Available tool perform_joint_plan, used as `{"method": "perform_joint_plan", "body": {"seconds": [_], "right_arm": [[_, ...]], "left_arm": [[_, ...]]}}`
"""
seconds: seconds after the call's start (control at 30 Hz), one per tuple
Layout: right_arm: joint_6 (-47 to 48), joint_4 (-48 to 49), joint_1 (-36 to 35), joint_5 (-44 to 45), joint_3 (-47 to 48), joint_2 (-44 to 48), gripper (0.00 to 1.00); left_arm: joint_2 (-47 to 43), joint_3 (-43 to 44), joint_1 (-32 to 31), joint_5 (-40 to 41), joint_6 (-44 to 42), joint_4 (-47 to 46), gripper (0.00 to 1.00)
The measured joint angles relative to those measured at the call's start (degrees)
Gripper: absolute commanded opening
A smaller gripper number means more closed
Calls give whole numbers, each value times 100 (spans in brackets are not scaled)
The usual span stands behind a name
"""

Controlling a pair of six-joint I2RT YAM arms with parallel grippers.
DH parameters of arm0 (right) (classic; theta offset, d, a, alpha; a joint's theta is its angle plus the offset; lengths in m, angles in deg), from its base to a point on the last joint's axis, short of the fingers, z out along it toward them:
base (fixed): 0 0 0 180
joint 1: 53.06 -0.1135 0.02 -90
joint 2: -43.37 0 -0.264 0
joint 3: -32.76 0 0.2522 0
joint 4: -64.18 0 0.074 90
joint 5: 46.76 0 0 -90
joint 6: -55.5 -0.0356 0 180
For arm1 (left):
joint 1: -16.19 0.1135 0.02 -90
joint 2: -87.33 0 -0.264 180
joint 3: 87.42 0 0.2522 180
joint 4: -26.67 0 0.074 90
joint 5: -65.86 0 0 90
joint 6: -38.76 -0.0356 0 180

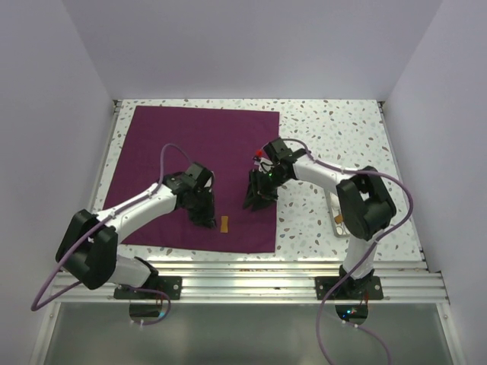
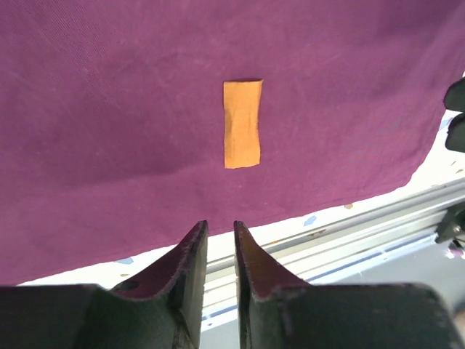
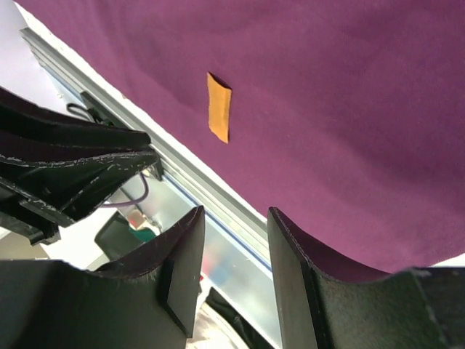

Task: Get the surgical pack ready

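Note:
The plum-purple cloth (image 1: 190, 144) lies spread flat as a large square sheet on the left half of the speckled table; it also fills the left wrist view (image 2: 109, 109) and the right wrist view (image 3: 349, 109). A small orange strip (image 1: 225, 224) lies on it near its front edge, also seen in the left wrist view (image 2: 241, 123) and the right wrist view (image 3: 219, 107). My left gripper (image 1: 204, 217) hovers just left of the strip, jaws a narrow gap apart and empty (image 2: 220, 225). My right gripper (image 1: 255, 201) hangs over the cloth's right part, open and empty (image 3: 234, 211).
A pale tray edge (image 1: 333, 205) shows at the right, mostly hidden behind my right arm. An aluminium rail (image 1: 289, 270) runs along the table's near edge. White walls close in the table on three sides.

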Motion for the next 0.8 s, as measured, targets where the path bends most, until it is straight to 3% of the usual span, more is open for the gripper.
{"method": "perform_joint_plan", "body": {"seconds": [0.03, 0.23, 0.8], "right_arm": [[0, 15, -7, -4, -42, 0, 44], [114, 11, -7, 61, -131, 24, 43], [428, -140, 136, 444, -404, 723, 43]], "left_arm": [[2, -83, 55, -101, 11, -63, 33], [339, -20, 87, -339, 111, -262, 44], [2070, 1773, -678, 1139, 662, 588, 49]]}}
